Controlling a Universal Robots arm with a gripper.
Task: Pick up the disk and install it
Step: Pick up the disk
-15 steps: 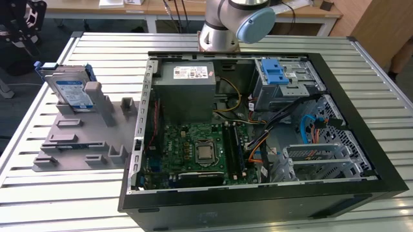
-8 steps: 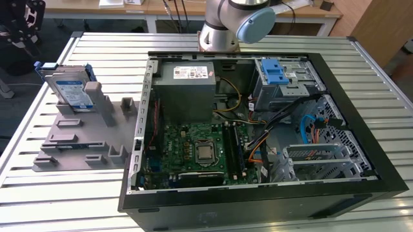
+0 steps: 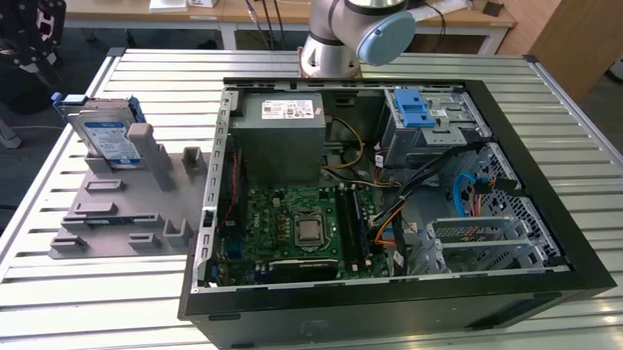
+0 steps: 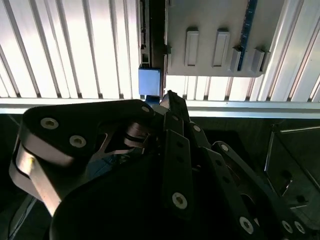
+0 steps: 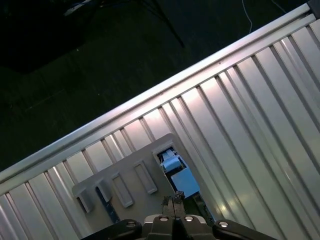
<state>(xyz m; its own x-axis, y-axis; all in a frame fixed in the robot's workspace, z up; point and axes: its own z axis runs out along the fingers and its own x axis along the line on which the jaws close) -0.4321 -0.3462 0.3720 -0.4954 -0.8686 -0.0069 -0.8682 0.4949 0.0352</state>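
The disk (image 3: 105, 138), silver with a blue-and-white label and a blue frame, stands on edge in a grey slotted holder (image 3: 117, 211) on the slatted table at the exterior view's left. In both wrist views I look down on it edge-on: its blue frame end (image 4: 150, 82) (image 5: 177, 175) sticks out of the holder (image 4: 215, 50) (image 5: 125, 187). My gripper (image 4: 172, 97) (image 5: 172, 201) hangs well above the disk, apart from it. Its black fingertips meet, shut, with nothing between them.
An open black computer case (image 3: 389, 310) lies at the exterior view's middle and right, holding a grey metal box (image 3: 282, 138), a motherboard (image 3: 292, 226) and a silver cage with a blue latch (image 3: 419, 113). The arm's base (image 3: 336, 44) stands behind it. The table edge (image 5: 150, 95) runs beyond the holder.
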